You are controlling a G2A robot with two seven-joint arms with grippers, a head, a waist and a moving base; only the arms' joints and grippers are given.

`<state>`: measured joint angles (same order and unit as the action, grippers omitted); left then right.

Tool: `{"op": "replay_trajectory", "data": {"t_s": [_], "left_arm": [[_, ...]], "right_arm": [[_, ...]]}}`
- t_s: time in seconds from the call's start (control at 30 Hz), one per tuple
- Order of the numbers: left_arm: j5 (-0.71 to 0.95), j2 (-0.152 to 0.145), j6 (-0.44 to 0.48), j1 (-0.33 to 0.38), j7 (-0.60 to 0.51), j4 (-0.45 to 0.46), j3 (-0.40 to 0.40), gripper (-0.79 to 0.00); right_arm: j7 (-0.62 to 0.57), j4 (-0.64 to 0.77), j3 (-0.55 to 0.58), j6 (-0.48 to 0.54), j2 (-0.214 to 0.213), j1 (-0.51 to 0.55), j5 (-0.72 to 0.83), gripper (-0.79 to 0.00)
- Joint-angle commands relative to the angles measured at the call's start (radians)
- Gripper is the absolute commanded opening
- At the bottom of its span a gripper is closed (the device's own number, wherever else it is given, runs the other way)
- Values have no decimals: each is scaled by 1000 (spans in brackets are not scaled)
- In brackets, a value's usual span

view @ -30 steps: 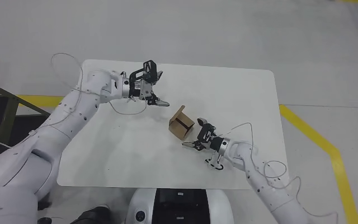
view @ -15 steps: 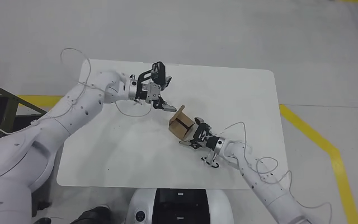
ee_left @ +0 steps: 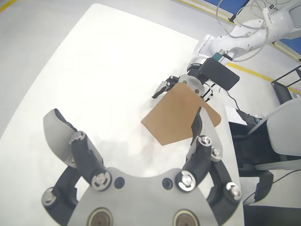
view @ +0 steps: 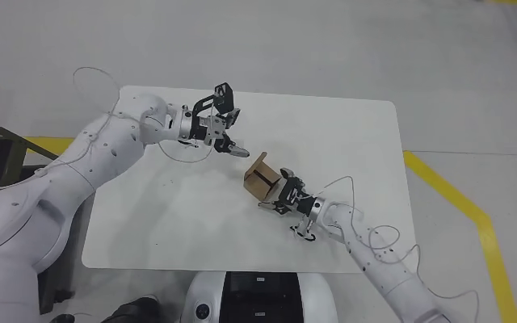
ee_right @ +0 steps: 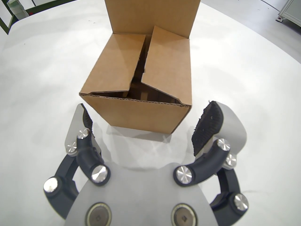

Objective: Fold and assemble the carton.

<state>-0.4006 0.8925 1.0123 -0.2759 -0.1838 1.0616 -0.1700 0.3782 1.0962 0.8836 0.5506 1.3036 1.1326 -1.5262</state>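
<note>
Presently the left pincer (view: 234,134) is standing nearer the carton (view: 260,179) than it was a second ago. It has swung in across the worktop (view: 339,137) and has been drawing back a little from the carton over the last half-second. Its jaws are spreading wide and holding nothing. One fingertip is lying just beside the carton's upright flap (ee_right: 150,3), though whether it is touching cannot be told. On the carton's opposite side, the right pincer (view: 277,191) has also been creeping closer. It is now waiting low against the near wall, likewise wide open and empty.

The carton itself is keeping its place near the middle of the worktop. Two folded flaps (ee_right: 117,62) are lying inward across its mouth with a gap between them, and the tall flap is standing straight up on the side away from the right pincer.

As a judgement, both arms are now bracketing the carton. The left appears to be setting up to push the standing flap down while the right is steadying the body, so closure is looking partly done.

No label, logo or writing is showing on the carton's plain brown faces. Small print is showing on the casing of the right arm (ee_left: 247,36), and it is being left unread.
</note>
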Motion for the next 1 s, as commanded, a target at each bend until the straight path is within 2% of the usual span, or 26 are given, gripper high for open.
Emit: {"op": "replay_trajectory", "data": {"t_s": [0.0,0.17,0.33,0.6,0.77,0.97], "left_arm": [[72,-2,0,3,-93,18,0,0],[183,8,0,3,-180,41,0,0],[152,39,0,4,-276,-11,0,0],[137,102,0,9,-277,-59,-1,0],[116,117,0,24,-230,-67,0,0],[87,128,0,15,-260,-63,0,0]], "right_arm": [[-1,0,3,-1,-1,1,2,0],[-3,1,2,-4,0,3,7,0],[-8,-6,-5,-8,2,1,10,0],[-7,-17,-11,-15,6,-5,14,0],[-12,-15,-13,-17,7,-4,17,0],[-20,-30,-34,-27,17,-17,30,0]]}}
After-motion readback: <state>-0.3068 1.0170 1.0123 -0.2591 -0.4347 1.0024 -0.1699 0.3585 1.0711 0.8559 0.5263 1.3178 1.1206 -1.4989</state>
